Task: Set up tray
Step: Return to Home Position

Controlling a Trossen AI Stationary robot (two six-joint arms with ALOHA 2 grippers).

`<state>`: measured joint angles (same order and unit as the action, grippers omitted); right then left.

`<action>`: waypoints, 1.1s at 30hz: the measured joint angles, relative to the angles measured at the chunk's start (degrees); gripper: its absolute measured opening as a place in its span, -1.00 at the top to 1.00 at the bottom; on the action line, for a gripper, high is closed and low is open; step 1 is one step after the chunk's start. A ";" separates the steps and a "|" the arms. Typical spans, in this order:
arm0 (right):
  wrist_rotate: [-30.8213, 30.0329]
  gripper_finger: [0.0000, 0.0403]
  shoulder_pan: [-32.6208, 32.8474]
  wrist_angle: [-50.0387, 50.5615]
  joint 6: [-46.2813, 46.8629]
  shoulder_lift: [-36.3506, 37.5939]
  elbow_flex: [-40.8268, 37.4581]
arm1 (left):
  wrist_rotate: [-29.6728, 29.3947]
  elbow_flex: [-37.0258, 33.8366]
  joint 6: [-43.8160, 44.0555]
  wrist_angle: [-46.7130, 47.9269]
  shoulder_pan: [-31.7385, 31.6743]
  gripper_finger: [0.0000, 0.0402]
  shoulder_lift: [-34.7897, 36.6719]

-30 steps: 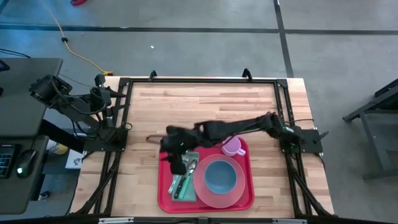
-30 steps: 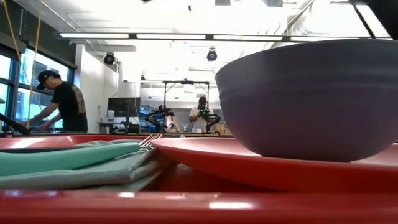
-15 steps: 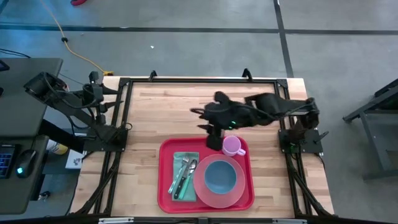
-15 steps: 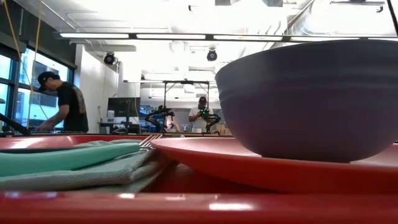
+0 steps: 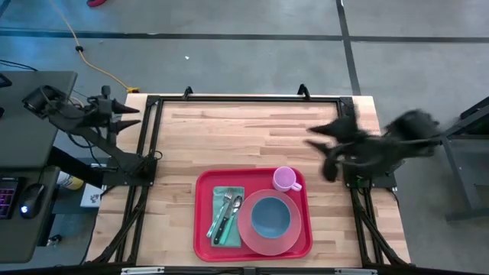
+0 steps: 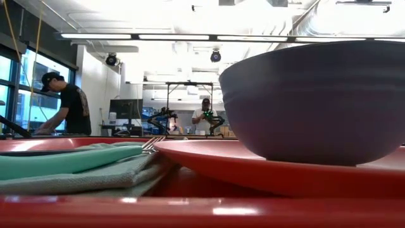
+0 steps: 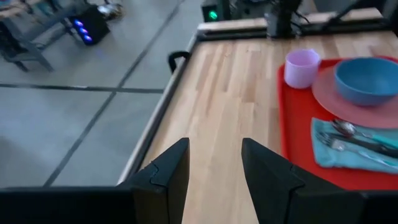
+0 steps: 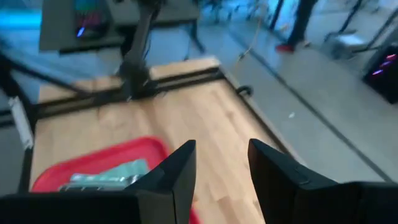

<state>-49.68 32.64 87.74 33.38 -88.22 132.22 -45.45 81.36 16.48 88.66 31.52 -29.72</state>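
Note:
The red tray point(image 5: 200, 229) lies at the table's near middle. On it rest a pink plate point(image 5: 248, 237) bearing a blue bowl point(image 5: 269, 215), a pink cup point(image 5: 286, 179) at its far right corner, and a teal napkin point(image 5: 219, 238) with a fork and spoon point(image 5: 229, 208) on top. In the low view the bowl point(image 6: 316, 101), plate point(image 6: 209, 158) and napkin point(image 6: 69, 166) fill the foreground. My right gripper point(image 5: 325, 149) hangs open, blurred, over the table's right edge, clear of the tray. My left gripper point(image 5: 134, 116) stands open beyond the table's left edge. Both hold nothing point(image 7: 214, 155) point(image 8: 222, 155).
The bare wooden table top point(image 5: 244, 137) stretches behind the tray, bounded by a black frame point(image 5: 244, 99). A desk with a mouse and keyboard point(image 5: 23, 198) stands to the left. People point(image 6: 66, 107) work in the room beyond.
My right gripper has risen from above the napkin and cutlery, swung across the cup toward the table's right edge and turned about. My left gripper has drawn back a little, away from the table's left edge. Everything on the tray has stayed in place.

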 joint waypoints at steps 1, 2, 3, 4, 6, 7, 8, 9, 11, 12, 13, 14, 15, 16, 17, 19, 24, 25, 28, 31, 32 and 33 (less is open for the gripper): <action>-2.23 0.36 1.47 1.81 1.64 1.33 0.02 | -0.93 0.00 -0.11 -0.05 -0.02 0.12 0.53; -4.18 0.36 2.77 2.45 2.90 2.53 0.00 | -1.68 0.00 -0.14 -0.07 -0.02 0.12 1.02; -6.19 0.36 3.82 1.90 2.99 3.96 -0.66 | -2.12 0.00 -0.15 -0.07 -0.02 0.12 1.61; -7.47 0.36 5.01 1.45 2.22 5.58 -1.99 | -2.65 -0.02 -0.15 -0.04 -0.02 0.12 2.17; -10.61 0.36 7.14 0.75 2.10 9.21 -5.78 | -4.19 -0.34 -0.32 -0.10 -0.02 0.12 3.22; -11.97 0.36 7.76 0.89 2.91 11.32 -8.31 | -4.92 -0.60 -0.35 -0.22 -0.02 0.12 3.77; -13.17 0.36 8.16 0.90 4.09 13.72 -11.59 | -5.58 -0.96 -0.36 -0.51 -0.02 0.12 4.17; -13.71 0.36 8.35 0.77 5.50 16.23 -14.98 | -6.20 -1.39 -0.37 -0.87 -0.04 0.12 4.55; -13.92 0.36 8.42 -0.67 8.47 22.01 -22.86 | -7.07 -2.54 -0.91 -1.56 -0.04 0.12 5.00; -14.12 0.36 8.42 -2.56 9.18 24.96 -27.05 | -7.67 -3.15 -1.12 -1.96 -0.04 0.12 5.15; -14.50 0.36 8.42 -5.09 9.21 28.05 -31.47 | -7.96 -3.76 -1.20 -2.35 -0.04 0.12 5.22; -14.90 0.36 8.42 -8.65 8.74 31.10 -36.07 | -8.27 -4.36 -1.20 -2.55 -0.04 0.12 5.23; -15.14 0.36 8.40 -12.32 7.72 34.08 -40.21 | -8.94 -4.98 -1.22 -2.86 -0.04 0.12 5.25; -15.07 0.36 8.41 -16.68 6.02 37.48 -44.62 | -9.40 -5.63 -1.22 -3.80 -0.04 0.12 5.25; -14.52 0.36 8.40 -21.33 4.03 40.67 -48.82 | -9.65 -6.31 -1.65 -4.91 -0.04 0.12 5.25; -13.15 0.36 8.05 -30.11 -0.11 46.80 -56.70 | -9.68 -7.85 -2.61 -6.88 -0.02 0.12 5.26; -10.25 0.36 5.74 -45.96 -3.90 59.78 -73.32 | -9.71 -11.46 -2.32 -7.94 -0.02 0.12 5.25; -10.30 0.36 5.20 -47.83 -3.97 61.72 -75.87 | -9.77 -12.08 -1.69 -7.77 -0.02 0.12 5.27; -10.11 0.36 3.35 -54.90 -5.98 65.82 -83.00 | -9.78 -14.24 -0.67 -7.74 -0.02 0.12 6.26; -9.80 0.36 1.26 -58.39 -6.16 68.47 -88.13 | -9.73 -17.32 1.02 -7.58 -0.02 0.12 8.80; -9.67 0.36 0.52 -58.56 -5.05 69.12 -89.61 | -9.59 -18.45 1.96 -7.68 -0.02 0.12 9.94; -9.10 0.36 -0.21 -58.56 -3.62 69.59 -90.93 | -9.42 -19.72 2.86 -7.94 -0.02 0.12 11.25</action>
<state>-58.78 32.43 29.18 29.76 -18.63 41.30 -54.87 61.64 19.34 80.72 31.51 -18.46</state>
